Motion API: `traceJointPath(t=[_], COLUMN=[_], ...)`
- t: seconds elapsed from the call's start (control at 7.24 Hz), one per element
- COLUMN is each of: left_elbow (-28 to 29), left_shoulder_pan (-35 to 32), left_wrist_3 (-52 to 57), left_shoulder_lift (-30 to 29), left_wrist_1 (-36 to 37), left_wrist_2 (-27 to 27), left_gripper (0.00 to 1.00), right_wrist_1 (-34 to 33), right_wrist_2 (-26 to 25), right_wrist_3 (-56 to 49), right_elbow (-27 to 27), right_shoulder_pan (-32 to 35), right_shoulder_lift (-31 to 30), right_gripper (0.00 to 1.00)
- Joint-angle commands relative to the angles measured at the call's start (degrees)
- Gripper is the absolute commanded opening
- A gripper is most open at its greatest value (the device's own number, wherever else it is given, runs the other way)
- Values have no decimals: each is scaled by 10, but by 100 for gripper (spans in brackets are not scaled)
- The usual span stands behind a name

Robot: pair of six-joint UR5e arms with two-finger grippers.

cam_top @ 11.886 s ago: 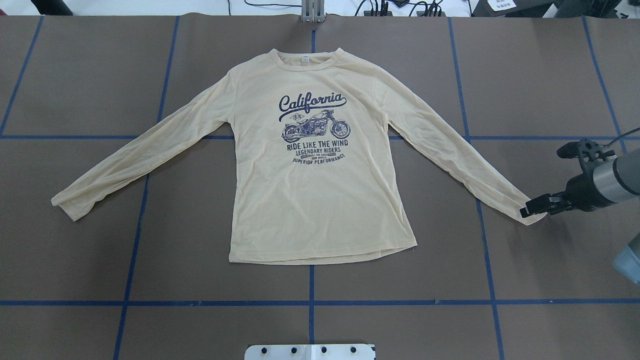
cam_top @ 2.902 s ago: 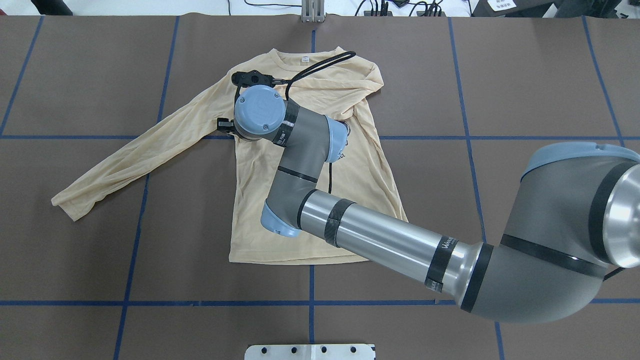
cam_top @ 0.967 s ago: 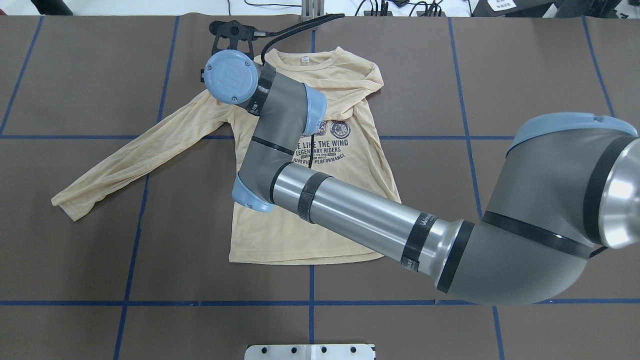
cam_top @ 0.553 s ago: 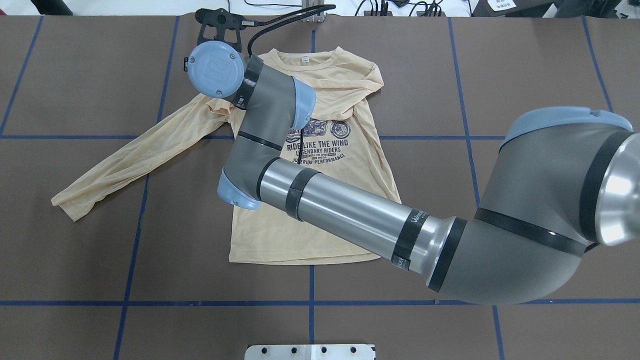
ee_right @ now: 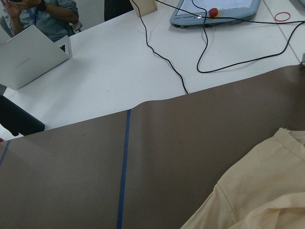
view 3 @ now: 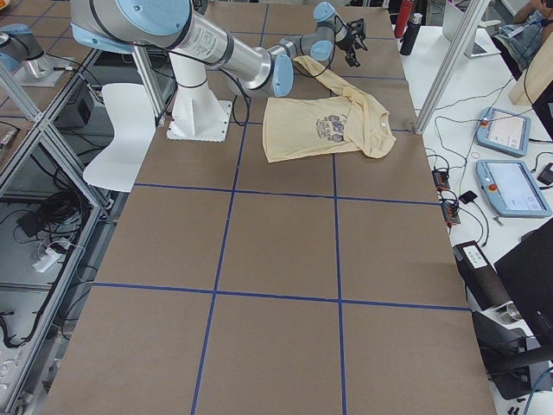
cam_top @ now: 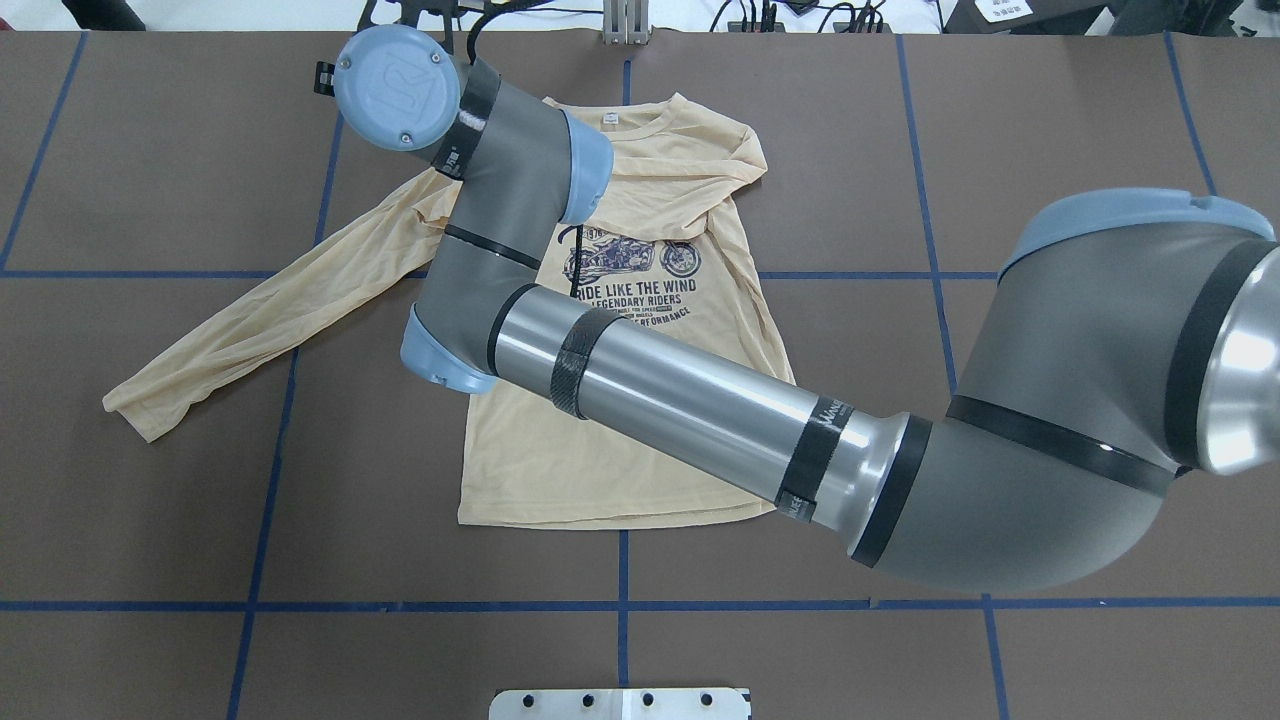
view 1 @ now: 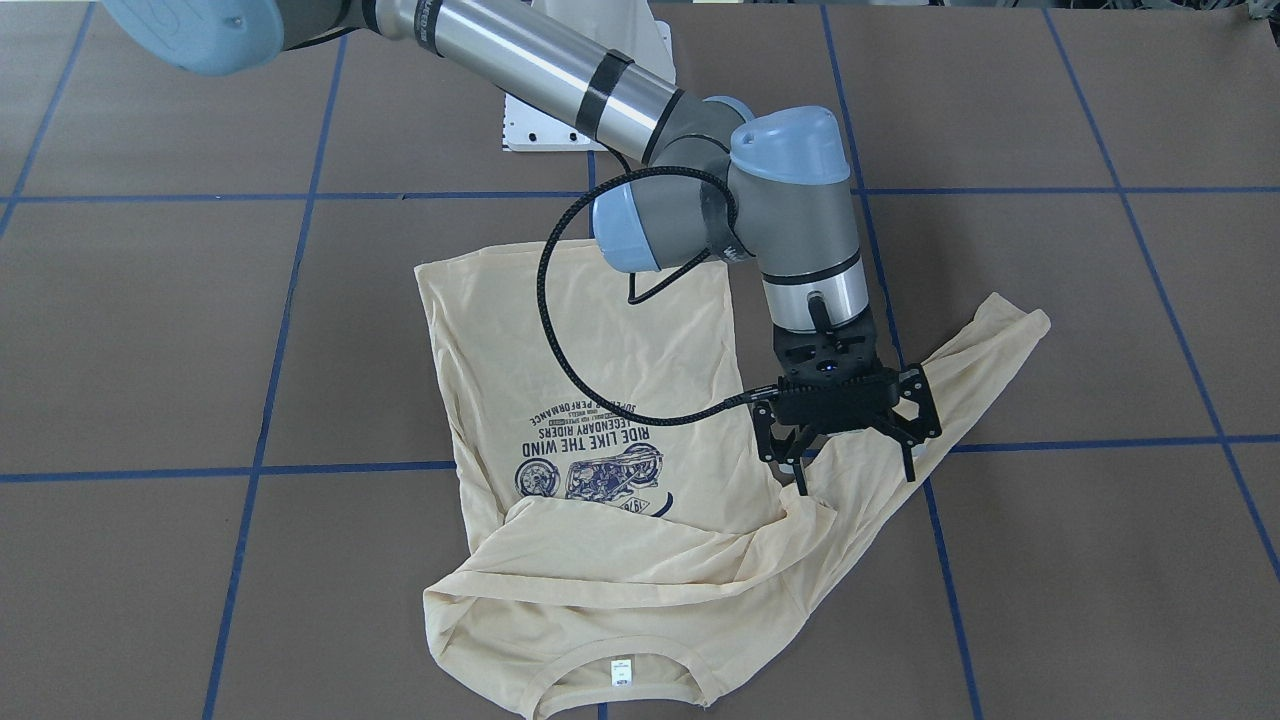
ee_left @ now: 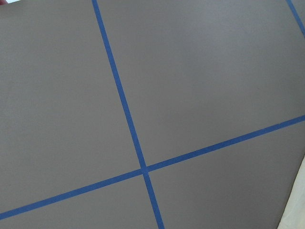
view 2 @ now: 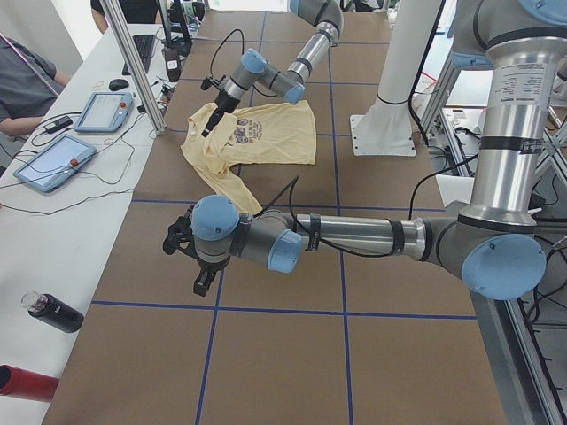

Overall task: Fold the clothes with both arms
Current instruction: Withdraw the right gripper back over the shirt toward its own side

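Exterior front-facing: right pincer [view 1: 855,482] gapes above T-shirt [view 1: 610,585].

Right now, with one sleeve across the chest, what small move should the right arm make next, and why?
Probably lift the right claw and draw it back toward its own side. It hangs open, holding nothing, above the T-shirt's shoulder; the other sleeve lies stretched out on the robot's left.
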Motion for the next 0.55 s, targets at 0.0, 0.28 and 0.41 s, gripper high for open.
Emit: traceJointPath(t=[0.0, 0.28, 0.41], left_elbow=[6, 11, 11], left_shoulder_pan=[3, 26, 36], left_wrist_3=[-128, -204, -233], left_shoulder_lift=[5, 8, 9], left_wrist_1=[-98, -139, -160], left_wrist_2=[-9, -45, -46], left_gripper=[100, 100, 100], right_wrist_1=[-87, -131, -149], right_wrist_2=[69, 109, 125], right_wrist_3=[-2, -7, -8], right_elbow=[155, 231, 255], right_shoulder_pan=[30, 43, 45], right_shoulder_lift=[-80, -139, -162], right_gripper=[99, 99, 99])
